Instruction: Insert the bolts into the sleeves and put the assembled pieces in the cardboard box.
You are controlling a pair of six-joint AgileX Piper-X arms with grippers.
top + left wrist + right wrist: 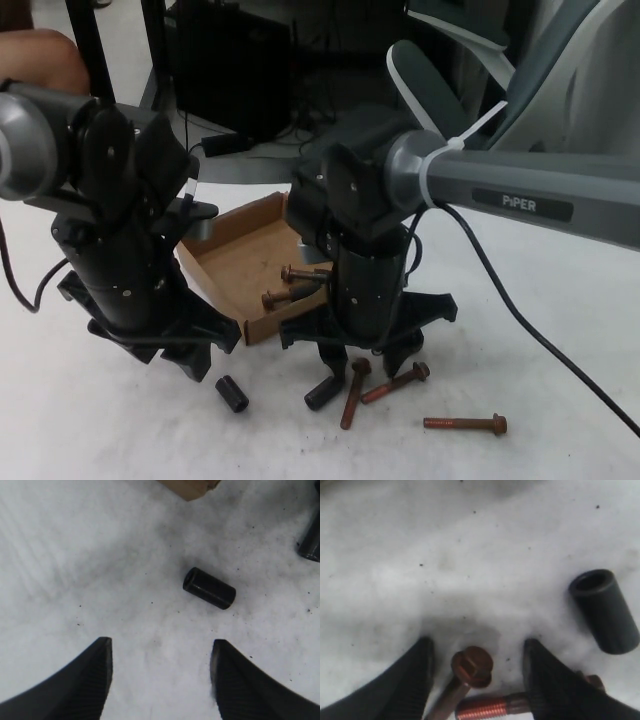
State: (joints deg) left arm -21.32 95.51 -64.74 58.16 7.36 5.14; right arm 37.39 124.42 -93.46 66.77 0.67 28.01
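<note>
Picking up is the step in hand. Both claws are hanging wide open over the worktop (110,430). The left claw (161,645) is facing a black sleeve (209,587) lying just beyond its fingertips. The right claw (477,642) is straddling a copper bolt (472,667), with a second sleeve (605,611) lying near. Each probably needs lowering, then closing. Two bolts (300,272) are already lying in the cardboard box (225,262).
</note>
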